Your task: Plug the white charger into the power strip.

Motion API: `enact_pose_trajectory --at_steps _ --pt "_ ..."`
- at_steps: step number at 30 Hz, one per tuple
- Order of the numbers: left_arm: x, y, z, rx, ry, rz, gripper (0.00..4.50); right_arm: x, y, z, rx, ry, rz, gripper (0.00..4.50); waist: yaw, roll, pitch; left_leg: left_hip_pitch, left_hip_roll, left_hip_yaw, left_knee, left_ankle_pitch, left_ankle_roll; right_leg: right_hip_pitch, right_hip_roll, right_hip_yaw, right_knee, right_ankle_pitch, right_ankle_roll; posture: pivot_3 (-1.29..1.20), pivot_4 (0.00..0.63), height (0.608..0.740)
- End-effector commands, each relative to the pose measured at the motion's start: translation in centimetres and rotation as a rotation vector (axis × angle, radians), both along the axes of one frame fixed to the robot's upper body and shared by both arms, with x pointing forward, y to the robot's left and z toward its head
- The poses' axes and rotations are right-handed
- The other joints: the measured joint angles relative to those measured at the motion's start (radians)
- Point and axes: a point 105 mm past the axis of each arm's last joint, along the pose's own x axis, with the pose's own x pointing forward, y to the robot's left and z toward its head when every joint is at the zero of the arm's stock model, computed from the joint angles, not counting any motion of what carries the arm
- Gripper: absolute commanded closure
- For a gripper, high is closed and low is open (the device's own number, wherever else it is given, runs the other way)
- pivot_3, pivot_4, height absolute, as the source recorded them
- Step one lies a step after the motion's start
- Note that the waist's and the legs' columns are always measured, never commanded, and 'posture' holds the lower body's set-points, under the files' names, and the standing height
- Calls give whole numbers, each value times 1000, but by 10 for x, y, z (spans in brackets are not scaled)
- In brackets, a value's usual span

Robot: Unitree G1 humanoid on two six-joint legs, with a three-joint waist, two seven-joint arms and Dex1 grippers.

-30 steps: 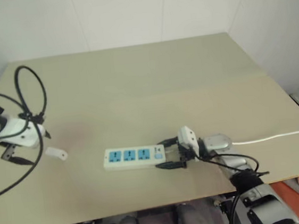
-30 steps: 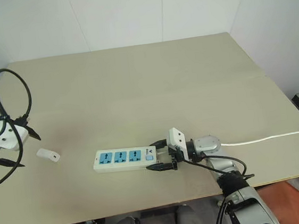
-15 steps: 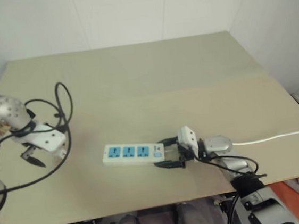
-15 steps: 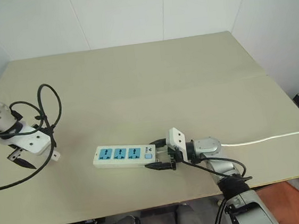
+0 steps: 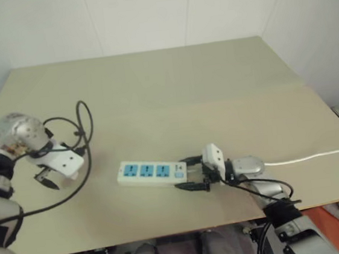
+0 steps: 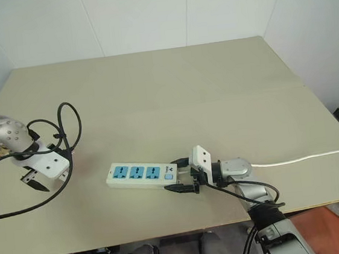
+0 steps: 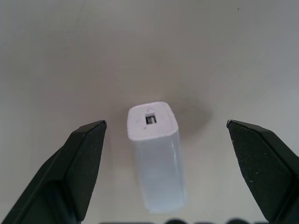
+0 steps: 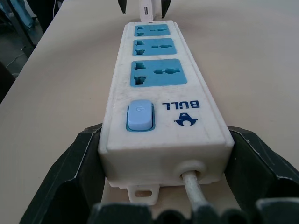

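While the left gripper [image 7: 163, 135] hangs over the white charger [image 7: 156, 156], fingers wide apart with one on each side and neither touching, the step in hand is the pick-up, not yet made. Charger lies flat on the table [image 6: 214, 86], centre of the left wrist view, small port end facing the camera; in the head views that spot is at the left middle, under the left gripper's housing, well apart from the power strip [image 6: 141, 173]. Power strip sits lower centre, three blue sockets up, cord [image 6: 306, 157] running off to the right edge. Right gripper [image 8: 166, 168] has its fingers clamped on the strip's switch end, one on each long side, steadying it. Next move, as I judge it: lower a little, close on the charger's sides, lift, then carry right toward a socket with the prongs turned down.
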Motion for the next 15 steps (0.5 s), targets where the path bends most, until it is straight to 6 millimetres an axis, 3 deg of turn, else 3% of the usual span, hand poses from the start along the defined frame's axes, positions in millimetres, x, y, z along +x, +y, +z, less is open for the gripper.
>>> enact_pose_trajectory --at_steps 1,11,15 --pt "3 2 0 7 -39 -6 396 -5 5 8 41 -6 18 1089 0 0 0 0 0 0 0 0 0 0 0 0 0 0 0 0 150 740" --pt "3 -1 -9 -5 -51 -14 3492 -6 4 7 36 -2 18 1089 -1 0 0 1 0 0 3 0 0 1 0 1 2 0 0 0 150 740" --pt "5 -7 -5 -37 -65 -16 3475 -4 5 7 32 -2 19 1089 -1 0 0 1 0 0 4 0 0 1 0 1 2 0 0 0 150 740"
